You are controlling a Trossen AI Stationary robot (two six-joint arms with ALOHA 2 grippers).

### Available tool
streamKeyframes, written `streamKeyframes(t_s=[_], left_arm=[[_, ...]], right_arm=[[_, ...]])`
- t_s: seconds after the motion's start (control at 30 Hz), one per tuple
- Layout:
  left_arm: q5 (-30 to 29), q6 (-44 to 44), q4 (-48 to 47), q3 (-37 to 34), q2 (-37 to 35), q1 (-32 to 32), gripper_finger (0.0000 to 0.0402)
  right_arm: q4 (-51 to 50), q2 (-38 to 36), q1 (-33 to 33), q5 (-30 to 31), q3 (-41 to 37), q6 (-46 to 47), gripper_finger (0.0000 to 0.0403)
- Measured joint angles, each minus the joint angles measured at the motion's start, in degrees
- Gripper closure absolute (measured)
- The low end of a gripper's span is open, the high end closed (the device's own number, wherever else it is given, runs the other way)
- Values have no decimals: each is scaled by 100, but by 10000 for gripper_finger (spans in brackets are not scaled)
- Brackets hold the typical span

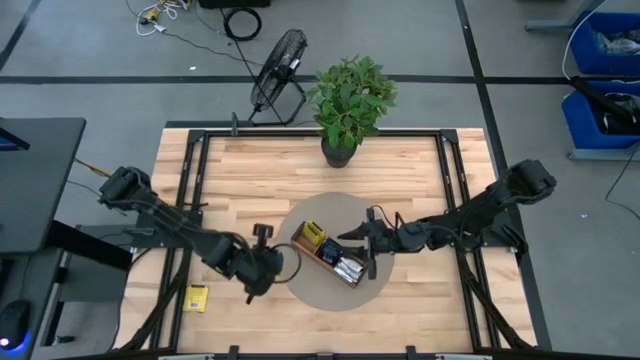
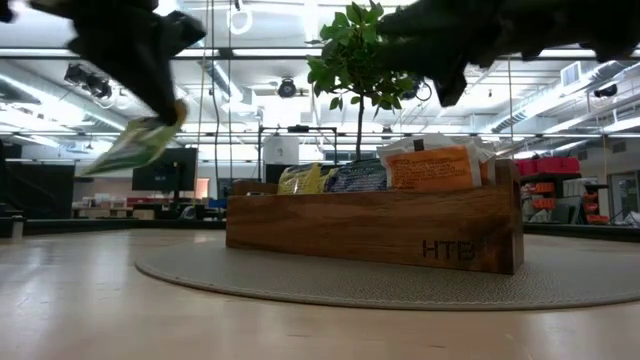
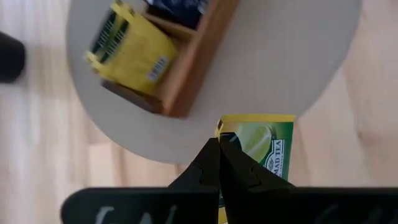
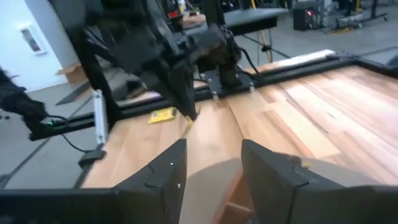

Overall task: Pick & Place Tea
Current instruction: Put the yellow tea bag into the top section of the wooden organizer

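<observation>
A green-and-yellow tea sachet (image 3: 264, 149) hangs in my shut left gripper (image 3: 219, 144), which hovers above the table just left of the round grey mat (image 1: 300, 290). On the mat stands the long wooden tray (image 2: 370, 225), with yellow (image 2: 305, 178), navy (image 2: 358, 175) and orange (image 2: 432, 168) sachets standing upright in its compartments. My right gripper (image 4: 211, 165) stands open over the tray's right side (image 1: 352, 240) with nothing between its fingers. A yellow sachet (image 1: 196, 297) lies flat on the table near the front left. My left gripper pinches the sachet's edge near one corner (image 3: 222, 126) between its two fingertips, coming at it from above on a steep slant. The sachet (image 2: 132, 147) hangs tilted below the fingers, clear of the table and the mat.
A potted plant (image 1: 350, 100) stands at the table's far edge behind the mat. A black fan (image 1: 278, 68) sits on the floor beyond the table. Bare wood lies left and right of the mat.
</observation>
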Motion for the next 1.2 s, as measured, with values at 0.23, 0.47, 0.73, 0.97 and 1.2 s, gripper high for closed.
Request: streamKeyframes(t_s=[0.23, 0.47, 0.73, 0.97, 1.2], left_arm=[[-65, 970, -25, 372, -2, 547, 401], [-249, 1769, 129, 617, -7, 777, 401], [-495, 2425, 484, 612, -7, 1051, 401], [-474, 2615, 775, 608, -7, 1120, 401], [-471, 3013, 1162, 606, 12, 1193, 401]], right_arm=[[-412, 515, -48, -4, 610, -49, 240], [-2140, 1232, -48, 84, 2065, -125, 240], [-2625, 1457, -22, 267, 2512, -300, 240], [-3112, 1294, 40, 624, 2515, -291, 240], [-4437, 636, 451, 2131, 2514, 63, 240]])
